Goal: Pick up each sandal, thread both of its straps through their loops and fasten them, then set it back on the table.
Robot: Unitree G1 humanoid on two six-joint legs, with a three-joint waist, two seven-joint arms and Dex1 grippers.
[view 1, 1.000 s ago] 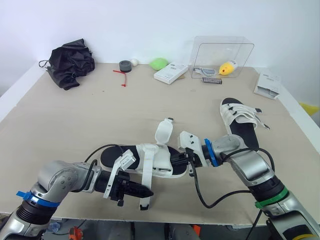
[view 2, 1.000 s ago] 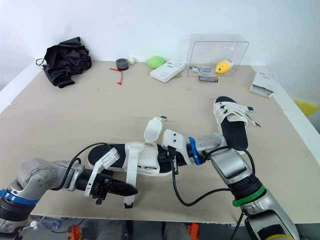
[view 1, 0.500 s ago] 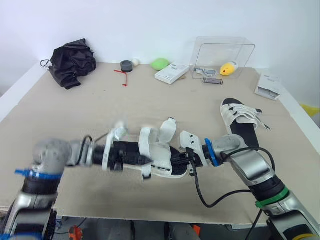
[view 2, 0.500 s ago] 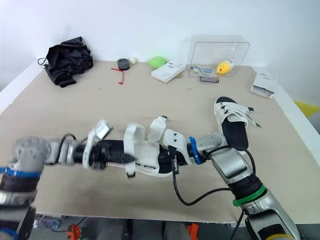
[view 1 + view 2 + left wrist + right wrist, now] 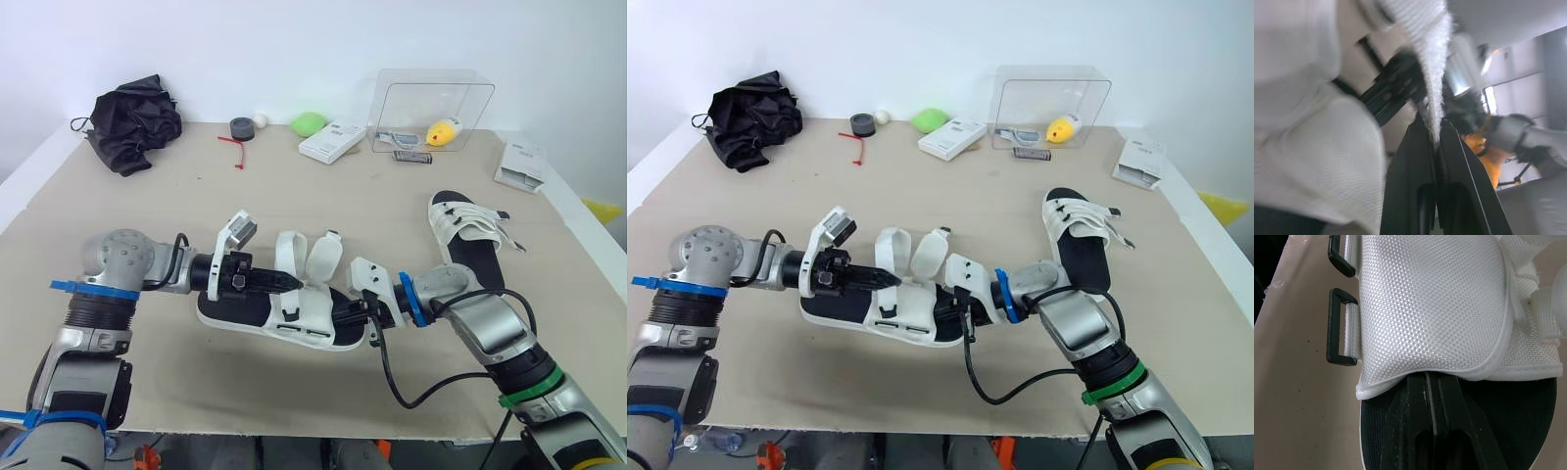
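A sandal (image 5: 257, 311) with a black sole and white upper lies at the table's near middle. My left gripper (image 5: 296, 282) is over its footbed, shut on a white strap (image 5: 286, 255) that arches up from the far side; the left wrist view shows the strap (image 5: 1437, 83) pinched between the fingers (image 5: 1409, 161). A second strap (image 5: 321, 257) stands loose beside it. My right gripper (image 5: 345, 314) is shut at the edge of the sandal's white upper, next to two black loops (image 5: 1341, 328). A second sandal (image 5: 472, 242) lies to the right with its straps across.
Along the back edge sit a black cloth (image 5: 137, 122), a grey tape roll (image 5: 241, 128), a green object (image 5: 312, 123), a white box (image 5: 334, 142) and a clear case (image 5: 431, 113). A white box (image 5: 520, 164) lies at the far right.
My left gripper swung from the table's near edge up and over the sandal, carrying the strap with it. The right gripper stayed at the sandal's right end.
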